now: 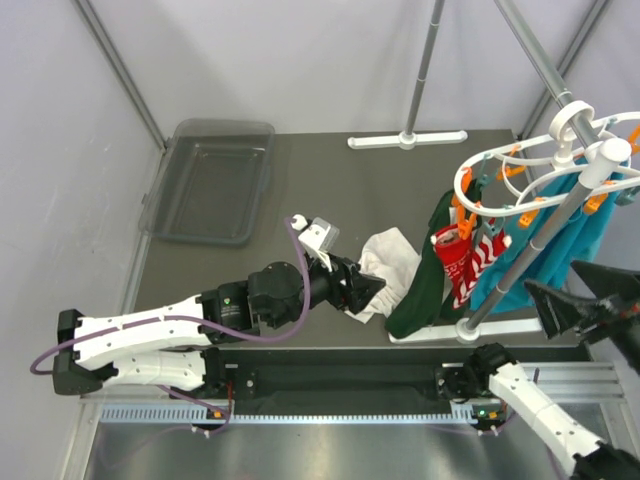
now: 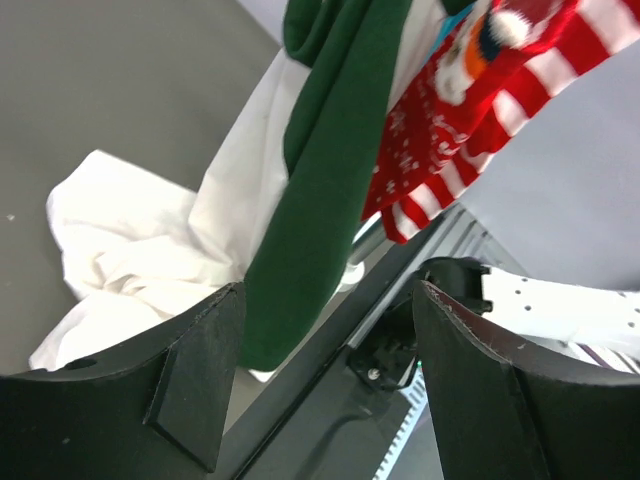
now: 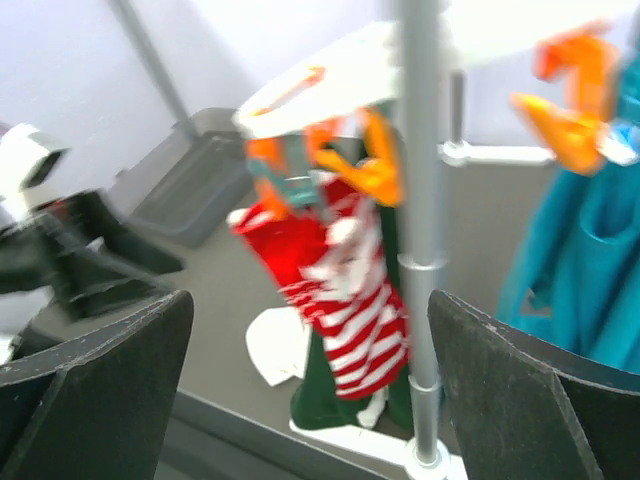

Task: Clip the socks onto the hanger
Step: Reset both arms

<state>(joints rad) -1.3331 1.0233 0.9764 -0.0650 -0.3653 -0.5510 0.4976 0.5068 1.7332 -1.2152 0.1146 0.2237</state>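
Note:
The white oval hanger [image 1: 520, 165] with orange clips hangs at the right. Two red socks [image 1: 465, 260] hang from its clips, one snowflake-dotted, one red-and-white striped; they also show in the left wrist view [image 2: 470, 110] and, blurred, in the right wrist view [image 3: 345, 290]. My left gripper [image 1: 378, 288] is open and empty, high over the table, left of the socks, beside the white cloth [image 1: 390, 262]. My right gripper [image 1: 560, 300] is open and empty, right of the hanging socks, facing them.
A dark green cloth [image 1: 425, 285] hangs beside the socks and a teal cloth [image 1: 560, 235] behind them. A grey stand pole [image 1: 515, 250] rises from a white base. A clear tray [image 1: 212, 180] sits at the back left. A white rail foot [image 1: 407, 140] lies at the back.

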